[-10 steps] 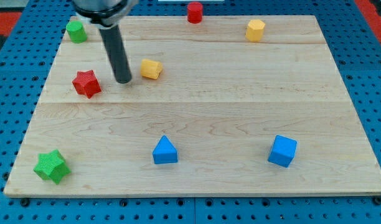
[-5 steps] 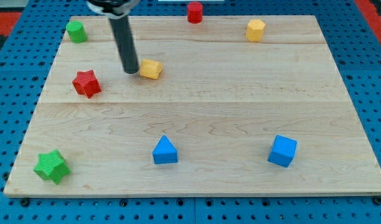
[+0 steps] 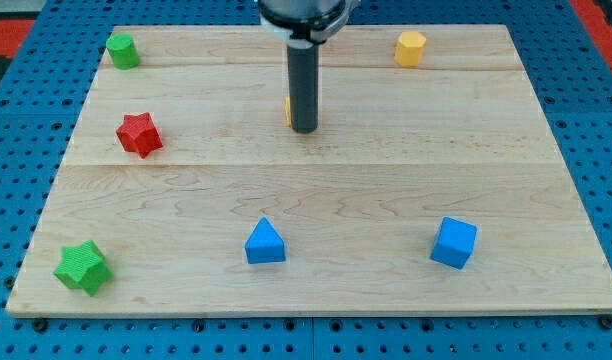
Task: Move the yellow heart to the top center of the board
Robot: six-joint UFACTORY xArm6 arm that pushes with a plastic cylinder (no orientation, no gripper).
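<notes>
The yellow heart (image 3: 288, 110) is almost wholly hidden behind my rod; only a thin yellow sliver shows at the rod's left edge, a little left of the board's middle in the upper half. My tip (image 3: 304, 129) rests on the board just in front of and right of that sliver, touching or very close to the heart. The arm's body fills the view's top centre and hides the board's top edge there.
A yellow hexagonal block (image 3: 410, 47) sits at the top right. A green cylinder (image 3: 122, 49) is at the top left and a red star (image 3: 139, 134) below it. A green star (image 3: 83, 267), a blue triangular block (image 3: 265, 242) and a blue cube (image 3: 454, 242) lie along the bottom.
My tip has swept to the right, and the yellow heart has moved right with it. The arm now covers the red cylinder at the top edge.
</notes>
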